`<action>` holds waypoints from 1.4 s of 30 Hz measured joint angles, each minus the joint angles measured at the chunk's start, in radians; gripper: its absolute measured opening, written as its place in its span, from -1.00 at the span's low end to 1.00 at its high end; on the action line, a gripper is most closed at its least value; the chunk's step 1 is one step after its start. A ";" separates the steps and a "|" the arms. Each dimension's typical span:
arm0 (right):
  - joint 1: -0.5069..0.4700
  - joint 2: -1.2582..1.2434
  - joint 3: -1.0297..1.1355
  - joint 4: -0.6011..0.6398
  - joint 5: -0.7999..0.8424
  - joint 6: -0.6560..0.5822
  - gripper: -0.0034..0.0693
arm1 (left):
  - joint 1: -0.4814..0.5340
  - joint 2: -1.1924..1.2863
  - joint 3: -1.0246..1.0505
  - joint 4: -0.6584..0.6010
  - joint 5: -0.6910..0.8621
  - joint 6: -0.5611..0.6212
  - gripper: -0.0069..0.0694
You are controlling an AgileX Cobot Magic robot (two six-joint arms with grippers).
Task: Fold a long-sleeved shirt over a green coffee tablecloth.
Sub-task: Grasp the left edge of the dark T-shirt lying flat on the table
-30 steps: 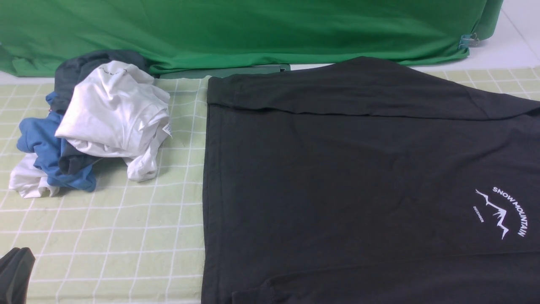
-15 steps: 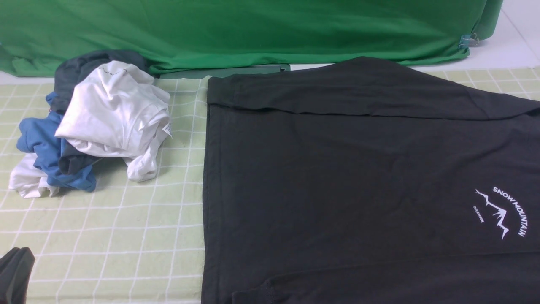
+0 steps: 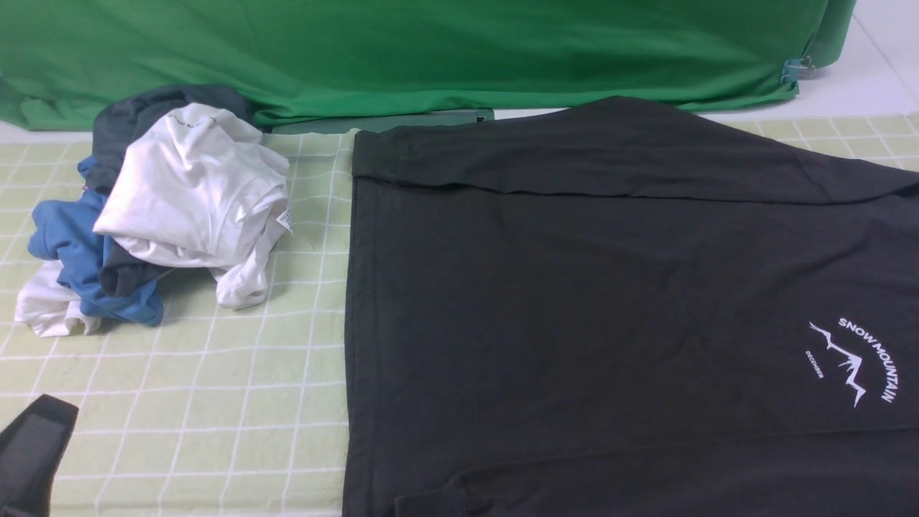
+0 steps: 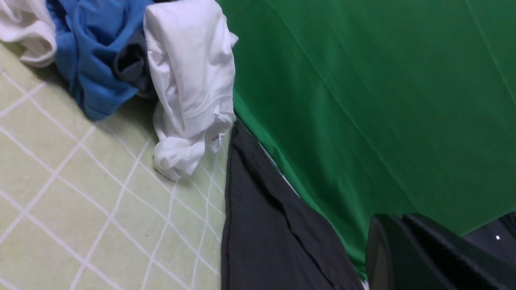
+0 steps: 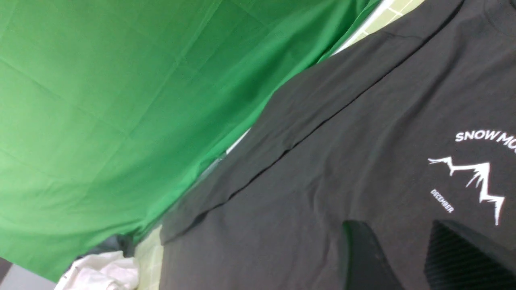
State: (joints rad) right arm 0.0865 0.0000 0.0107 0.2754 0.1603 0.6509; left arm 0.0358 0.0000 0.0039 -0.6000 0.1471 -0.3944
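The long-sleeved shirt [image 3: 574, 287] is black and lies flat on the green coffee tablecloth [image 3: 215, 402], filling the right half of the front view. Its white mountain print [image 3: 854, 359] is at the right. One sleeve is folded across the far edge and another fold runs along the near edge. My left gripper [image 3: 32, 452] is at the near left corner, over bare cloth left of the shirt, and its fingers are shut with nothing in them [image 4: 397, 219]. My right gripper [image 5: 395, 225] hovers open above the shirt [image 5: 342, 141] near the print [image 5: 475, 173], holding nothing.
A pile of garments lies at the far left: a white shirt [image 3: 194, 194] with a label tag, a blue garment [image 3: 72, 244] and a dark grey one. A plain deep green backdrop [image 3: 431, 50] hangs behind, held by a clip [image 3: 797, 70].
The left gripper has come a little further up into the front view's near left corner and turned its flat side to the camera. The shirt and the pile have not moved.
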 joint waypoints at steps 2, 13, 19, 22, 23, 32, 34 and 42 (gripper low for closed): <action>0.000 0.000 0.000 0.000 -0.032 -0.001 -0.23 | 0.000 0.000 0.000 -0.009 -0.015 -0.004 -0.77; 0.000 0.068 -0.217 -0.004 -0.313 -0.267 -0.89 | 0.000 0.058 -0.250 0.028 -0.076 -0.012 -0.77; 0.000 0.331 -0.632 -0.006 0.148 -0.651 -0.90 | 0.000 0.398 -0.595 0.177 0.284 0.151 -0.77; 0.000 0.510 -0.830 -0.008 0.465 -0.801 -0.90 | 0.000 0.626 -0.749 0.145 0.556 0.332 -0.77; 0.000 0.566 -0.882 -0.008 0.570 -0.838 -0.90 | 0.000 0.722 -0.788 0.114 0.634 0.410 -0.77; 0.000 0.849 -0.971 -0.013 0.964 -0.967 -0.86 | -0.119 1.214 -0.783 -0.098 0.874 0.671 -0.75; 0.000 0.872 -0.963 -0.013 0.961 -0.971 -0.84 | -0.248 1.290 -0.744 -0.098 0.781 0.654 -0.73; 0.000 0.884 -0.957 -0.014 0.898 -0.973 -0.80 | -0.565 1.520 -0.759 0.090 0.518 0.404 -0.49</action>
State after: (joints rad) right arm 0.0865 0.8843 -0.9466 0.2618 1.0582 -0.3222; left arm -0.5297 1.5197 -0.7551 -0.5097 0.6649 0.0094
